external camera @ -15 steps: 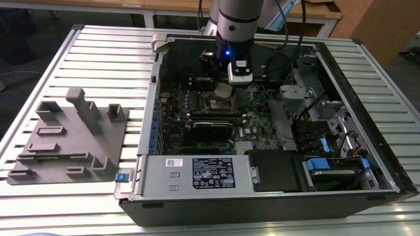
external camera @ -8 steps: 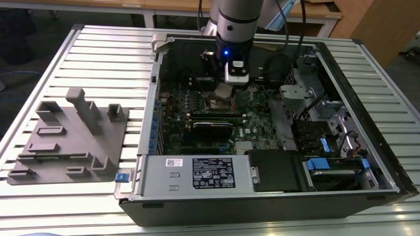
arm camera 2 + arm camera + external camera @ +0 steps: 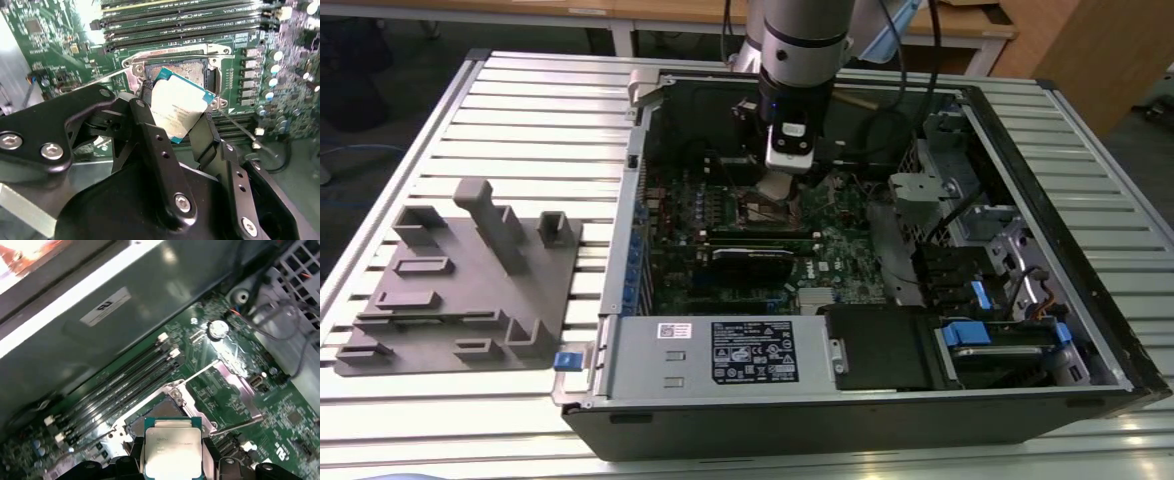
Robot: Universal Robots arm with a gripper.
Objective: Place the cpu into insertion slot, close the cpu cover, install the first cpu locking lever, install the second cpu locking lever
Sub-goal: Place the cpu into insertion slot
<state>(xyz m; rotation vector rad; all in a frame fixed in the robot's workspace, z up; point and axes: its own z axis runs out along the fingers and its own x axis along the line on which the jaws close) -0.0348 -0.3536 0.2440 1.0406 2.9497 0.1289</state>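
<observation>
Second wrist view shows the black metal gripper [image 3: 177, 111] holding the cpu [image 3: 181, 102], a small flat square chip with a silver-grey metal top and a blue-green edge. The two black fingers [image 3: 150, 132] press on two sides of the chip, so the jaws are clamped on it. The cpu hangs just over the near side of the insertion slot [image 3: 186, 67]. That is a square socket with a dark middle and a thin silvery rim, set on the green circuit board [image 3: 55, 47]. I cannot tell if the chip touches the slot yet.

What could go wrong? The chip looks tilted here, with one corner lower than the rest. I think if it goes down crooked, that corner could hit the tiny pins in the dark middle and bend them. If it is not lined up with the rim, it could land on the silvery edge and sit lopsided. It is held only by its thin edges, so it could also slip and drop.

In the first wrist view the cpu [image 3: 172, 452] looks pale and shiny, with small print on top. The insertion slot [image 3: 156, 416] lies open right beside it. The cpu cover [image 3: 239, 386], a thin silvery metal plate, seems to be swung away to one side, so nothing blocks the slot. Long black memory slots [image 3: 117, 390] run close by. In the exterior view the gripper [image 3: 778, 186] reaches down into the open dark grey computer case [image 3: 1107, 340].
</observation>
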